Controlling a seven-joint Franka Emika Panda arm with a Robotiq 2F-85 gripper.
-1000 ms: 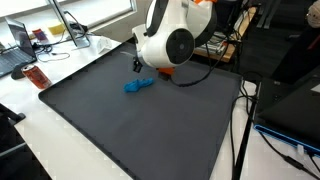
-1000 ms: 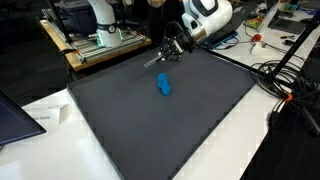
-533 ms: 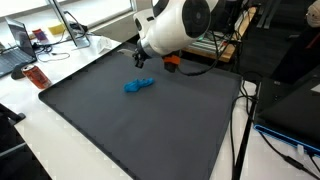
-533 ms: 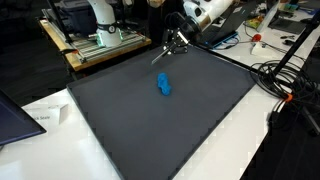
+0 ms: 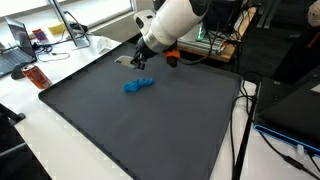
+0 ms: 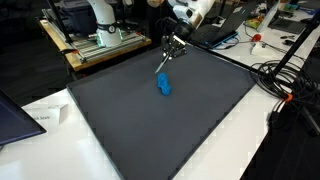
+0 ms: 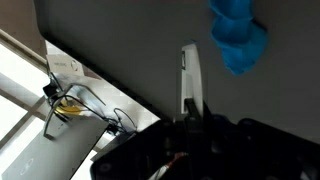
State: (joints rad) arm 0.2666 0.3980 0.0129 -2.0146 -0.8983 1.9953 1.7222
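One raised arm (image 5: 176,20), claw (image 6: 171,49) near blue object (image 5: 138,86)

Bright, even indoor light fell from overhead in both exterior views, and the dark mat (image 5: 140,120) carried only a faint sheen and soft, weak shadows. The wrist view was smeared and soft. Its lower left was washed out white and the blue object (image 7: 238,40) was out of focus.

A dark grey mat (image 5: 140,130) covers a white table (image 5: 25,115), with a cluttered desk (image 5: 50,45) behind and cables (image 6: 285,80) trailing beside it.
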